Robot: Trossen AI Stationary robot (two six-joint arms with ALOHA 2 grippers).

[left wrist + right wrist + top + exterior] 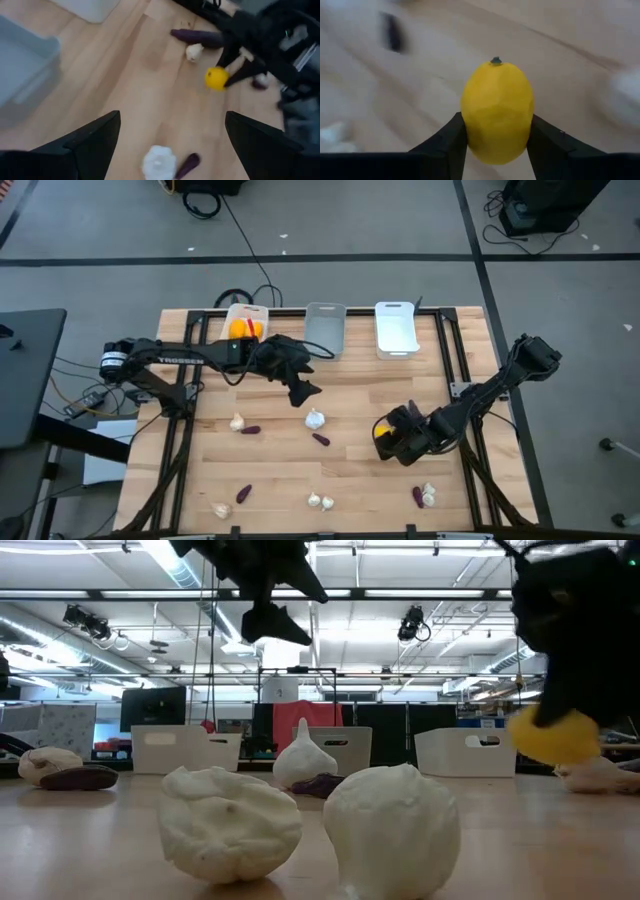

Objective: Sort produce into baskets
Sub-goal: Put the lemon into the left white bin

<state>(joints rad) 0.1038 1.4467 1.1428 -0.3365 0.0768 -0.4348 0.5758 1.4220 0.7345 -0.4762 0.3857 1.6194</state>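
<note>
Yellow fruit (497,111) sits clamped between the two dark fingers of the right claw (392,436), one finger (451,137) pressed on each flank, its small stem end pointing away from the wrist. From above, that fruit shows as an orange-yellow patch at the claw's tip, over the right part of the wooden surface (280,465) and well in front of the white basket (396,328) at the back edge. The low view shows the fruit hanging clear above the boards under the dark arm.

Taking the grey-translucent basket (325,327) as the landmark, in the middle of the back row: the white basket stands just to its right, and another white basket (245,321), with orange fruit already in it, just to its left. The left claw (303,389) hovers a little in front of the grey basket, its fingers (90,142) spread wide with nothing between them. A garlic bulb (314,418) lies on the surface right beneath and slightly ahead of this claw, with a dark purple piece (320,439) just beside it.

Farther in front of the grey basket, toward the near edge, a pair of garlic bulbs (320,501) lie close together. Off to the left of them lie another purple piece (243,493) and a bulb (221,509). Closer to the left white basket, a bulb (237,422) and a purple piece (252,430) lie side by side. Near the front right corner, a purple piece (417,496) lies against a bulb (428,495).
</note>
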